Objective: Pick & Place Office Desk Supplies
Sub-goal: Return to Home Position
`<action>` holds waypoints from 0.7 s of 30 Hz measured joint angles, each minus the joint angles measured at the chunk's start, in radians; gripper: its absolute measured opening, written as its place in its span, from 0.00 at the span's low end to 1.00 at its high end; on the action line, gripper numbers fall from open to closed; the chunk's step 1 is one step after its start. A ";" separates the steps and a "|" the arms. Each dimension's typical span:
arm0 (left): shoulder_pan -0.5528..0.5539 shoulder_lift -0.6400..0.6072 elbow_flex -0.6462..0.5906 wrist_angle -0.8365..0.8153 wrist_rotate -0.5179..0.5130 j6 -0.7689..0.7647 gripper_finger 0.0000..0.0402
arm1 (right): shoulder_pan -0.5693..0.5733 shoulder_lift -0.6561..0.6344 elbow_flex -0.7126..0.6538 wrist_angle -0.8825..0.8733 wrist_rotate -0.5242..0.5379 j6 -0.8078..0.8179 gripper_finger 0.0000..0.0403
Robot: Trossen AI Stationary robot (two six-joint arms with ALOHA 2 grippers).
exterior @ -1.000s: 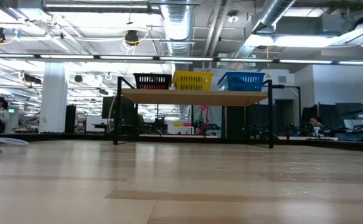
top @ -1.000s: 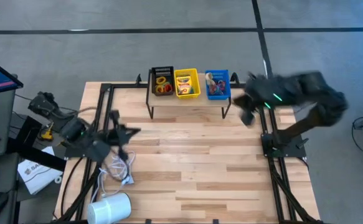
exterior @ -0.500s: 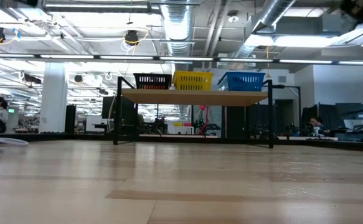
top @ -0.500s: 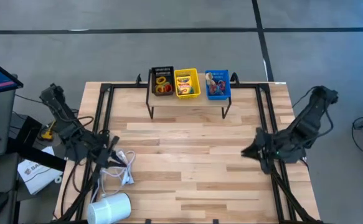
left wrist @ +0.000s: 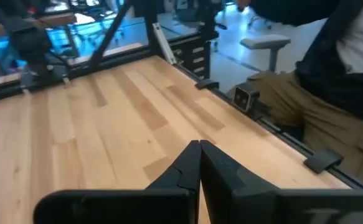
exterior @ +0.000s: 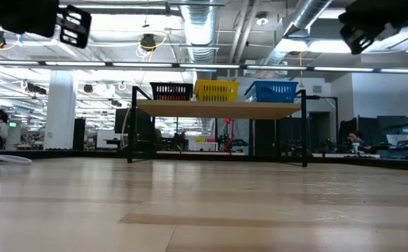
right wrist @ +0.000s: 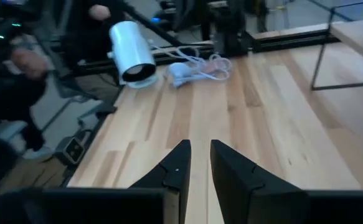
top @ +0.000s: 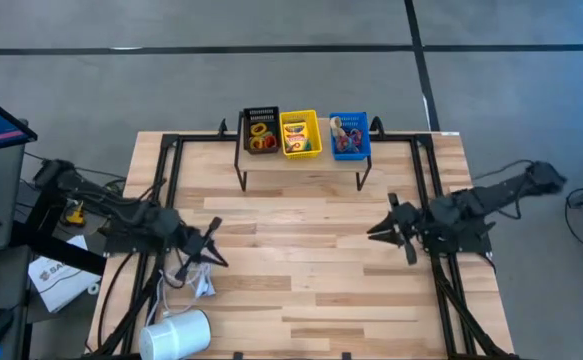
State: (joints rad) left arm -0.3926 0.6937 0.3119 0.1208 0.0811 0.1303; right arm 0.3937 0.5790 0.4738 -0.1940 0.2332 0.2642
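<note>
Currently all three bins stand in a row on top of the shelf (exterior: pixel 217 108) at the far edge of the desk (top: pixel 311 290): the black bin (top: pixel 261 130) on the left arm's side, the yellow bin (top: pixel 299 133) in the middle and the blue bin (top: pixel 349 135) on the right arm's side, each just beside its neighbour. Yellow-and-green crayon boxes (top: pixel 297 138) lie in the yellow bin. Coloured rubber-band rings (top: pixel 261 140) lie in the black bin. The blue bin holds a mix of small coloured pieces too small to tell apart.

Neither arm is near the shelf. The left gripper (left wrist: pixel 200 146) hangs well above the desk's left side, aimed across the bare boards, its fingers (left wrist: pixel 181 174) pressed together with nothing between them. Close to it, toward the near left corner, lie the white coiled cable (top: pixel 196 275) and the white cylinder (top: pixel 176 335) on its side.

The right gripper (right wrist: pixel 200 146) hangs over the desk's right side, facing inward toward the left arm. Its fingers (right wrist: pixel 175 171) stand a narrow gap apart and hold nothing. In the low view only dark parts of both arms show at the upper corners, well above the boards.

A person (left wrist: pixel 306 93) sits just beyond the desk edge in the left wrist view
</note>
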 joint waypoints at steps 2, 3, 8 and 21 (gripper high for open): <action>0.062 0.022 0.001 -0.008 0.071 0.006 0.01 | -0.106 -0.033 -0.020 0.006 -0.128 -0.025 0.15; 0.083 0.030 0.002 -0.044 0.080 0.005 0.01 | -0.153 -0.049 -0.028 0.007 -0.175 -0.026 0.15; 0.108 -0.003 -0.059 -0.093 0.085 0.000 0.01 | -0.300 -0.185 -0.135 -0.001 -0.283 -0.028 0.15; 0.097 -0.451 -0.304 -0.086 0.019 -0.046 0.01 | -0.351 -0.558 -0.437 0.159 -0.310 0.050 0.15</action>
State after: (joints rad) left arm -0.2958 0.2424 0.0078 0.0347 0.1002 0.0839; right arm 0.0431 0.0209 0.0371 -0.0348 -0.0767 0.3143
